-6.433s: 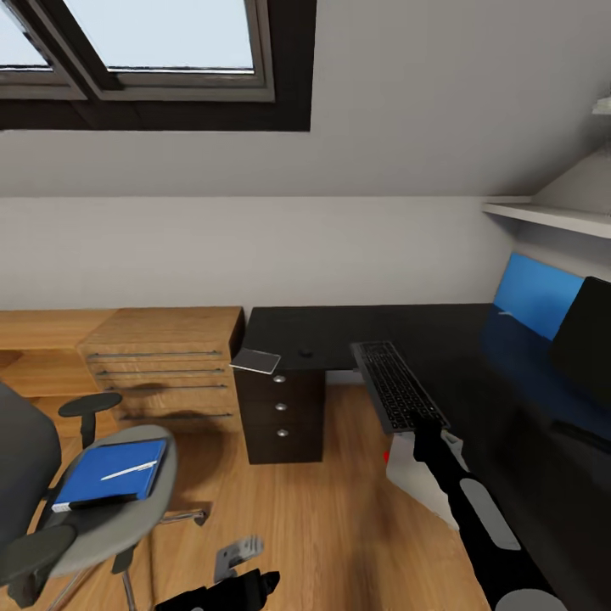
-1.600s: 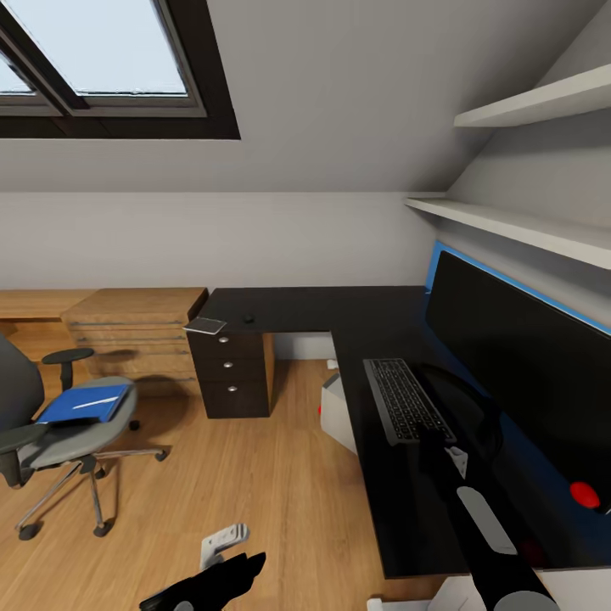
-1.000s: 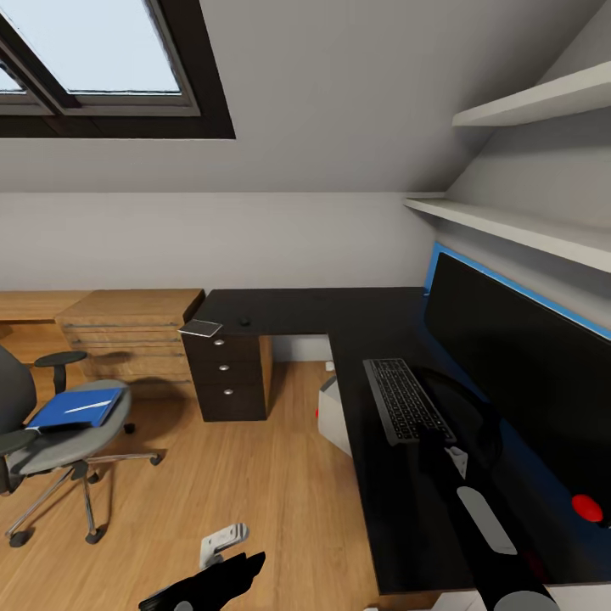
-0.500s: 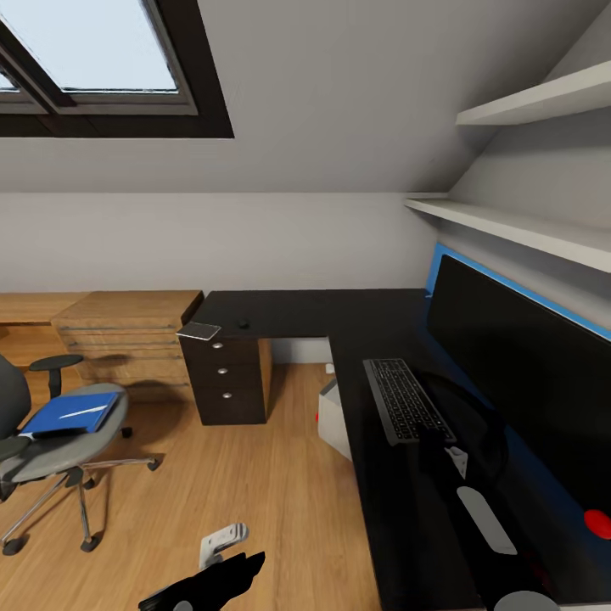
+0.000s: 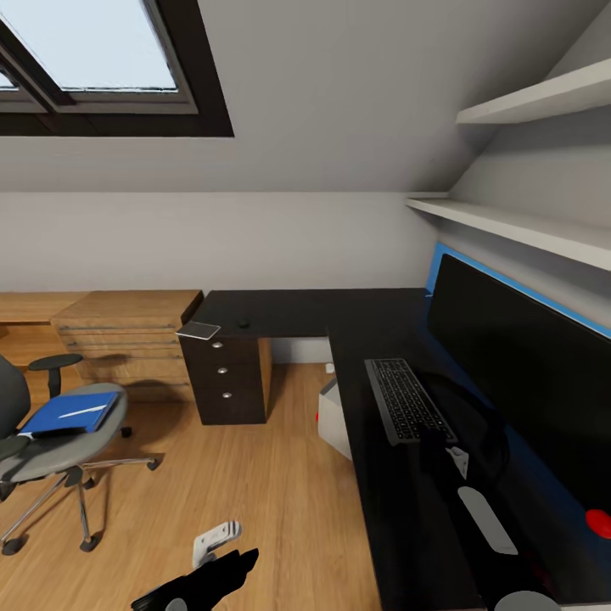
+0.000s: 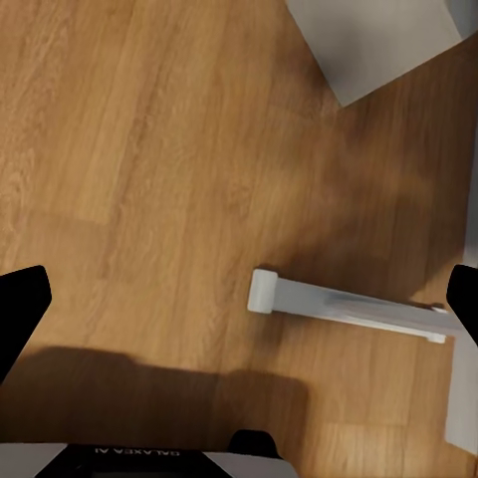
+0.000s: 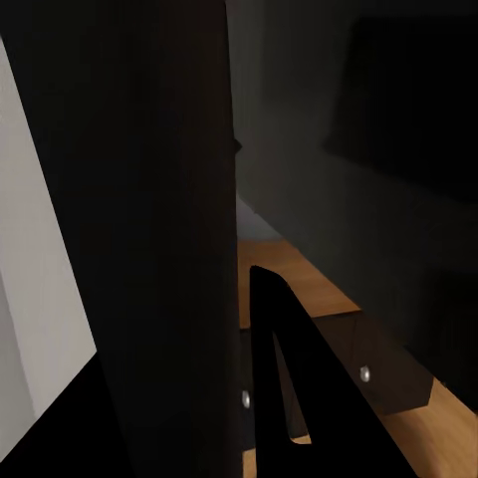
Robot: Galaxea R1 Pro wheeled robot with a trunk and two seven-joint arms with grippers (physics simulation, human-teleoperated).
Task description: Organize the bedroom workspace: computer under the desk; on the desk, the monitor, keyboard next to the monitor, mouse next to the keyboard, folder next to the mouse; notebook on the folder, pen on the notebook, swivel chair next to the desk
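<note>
The black L-shaped desk (image 5: 297, 310) runs along the back and right. On its right wing the wide black monitor (image 5: 526, 365) stands, and the keyboard (image 5: 404, 397) is held in the air above the desk in front of it. My right gripper (image 5: 434, 440) is shut on the keyboard's near end; in the right wrist view the keyboard (image 7: 159, 199) is a dark slab beside one finger (image 7: 279, 378). The mouse (image 5: 243, 322) and grey notebook (image 5: 198, 330) sit at the desk's far left corner. The blue folder (image 5: 59, 417) with the pen (image 5: 83, 411) rests on the swivel chair (image 5: 76, 450). The computer (image 5: 336, 420) stands under the desk. My left gripper (image 6: 239, 299) hangs open over the floor.
A light wooden drawer cabinet (image 5: 127, 339) stands left of the desk's dark drawer unit (image 5: 229, 382). White shelves (image 5: 518, 229) hang above the monitor. Wooden floor (image 5: 255, 475) lies open between chair and desk. A white bar (image 6: 344, 307) lies on the floor below my left gripper.
Since the oldest frame the view has swung right and the keyboard, held by my right gripper, has come in front of the monitor. In the last half second almost nothing moved.
</note>
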